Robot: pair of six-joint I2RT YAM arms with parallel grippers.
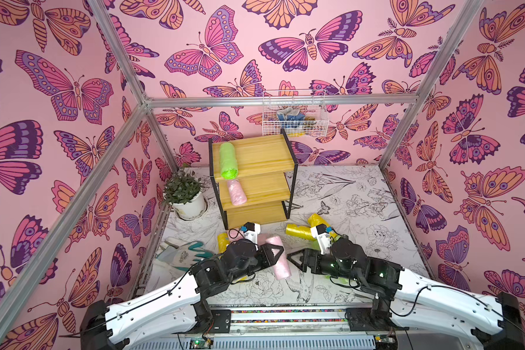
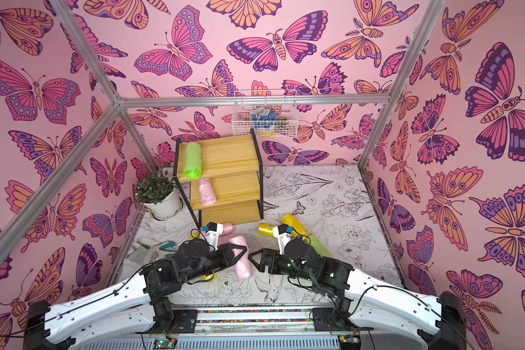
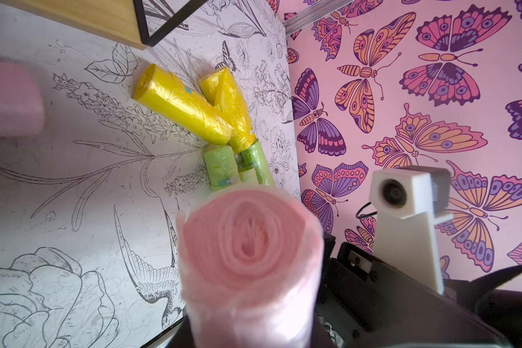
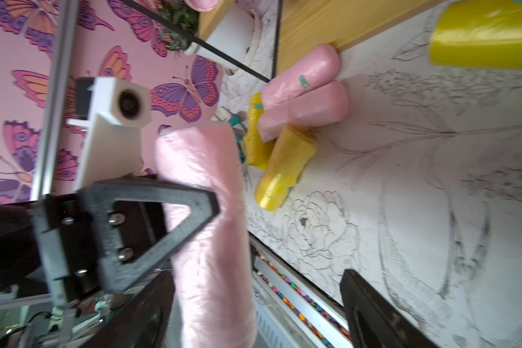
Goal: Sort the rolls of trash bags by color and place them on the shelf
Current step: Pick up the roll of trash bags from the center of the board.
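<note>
Pink plastic fills my left gripper (image 1: 279,254), clamped tight across the held pink roll (image 1: 282,269) above the table (image 1: 346,197) in a top view. My right gripper (image 1: 296,257) faces it, spread wide and empty. On the shelf (image 1: 255,151), beside the potted plant (image 1: 184,188), one green roll (image 1: 228,160) lies on the top board and one pink roll (image 1: 236,192) on the middle. I judge this is the handover to my right gripper, before the carry to that middle board, which calls for a lift over the lower board's edge. From the left wrist, two yellow rolls (image 3: 178,105) and the green rolls (image 3: 223,168) lie bunched beyond the held roll's end. From the right wrist, two more pink rolls (image 4: 302,99) lie against the shelf's base, another yellow pair (image 4: 284,162) touching them, which may crowd my approach.
</note>
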